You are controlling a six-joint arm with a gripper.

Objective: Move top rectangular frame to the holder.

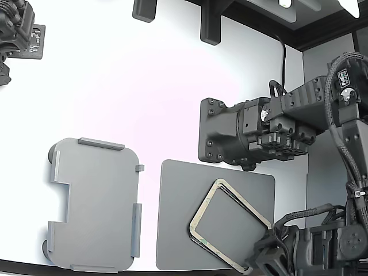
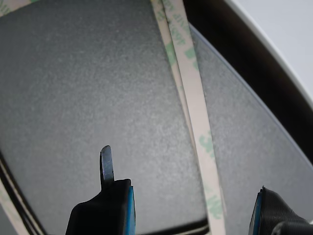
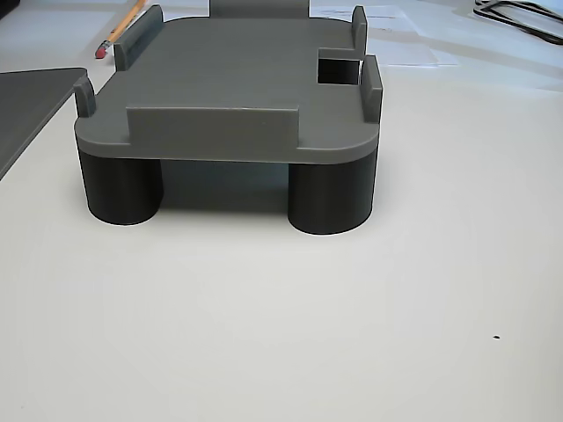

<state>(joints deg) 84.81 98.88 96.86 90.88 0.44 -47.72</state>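
Low over the dark mat (image 1: 178,230), the fingers (image 2: 115,205) stand spread astride the top rectangular frame (image 2: 195,122), gripping nothing.

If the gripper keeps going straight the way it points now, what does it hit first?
Probably the dark mat inside the top rectangular frame; the gripper is open and straddles one frame side. Depth is unclear.
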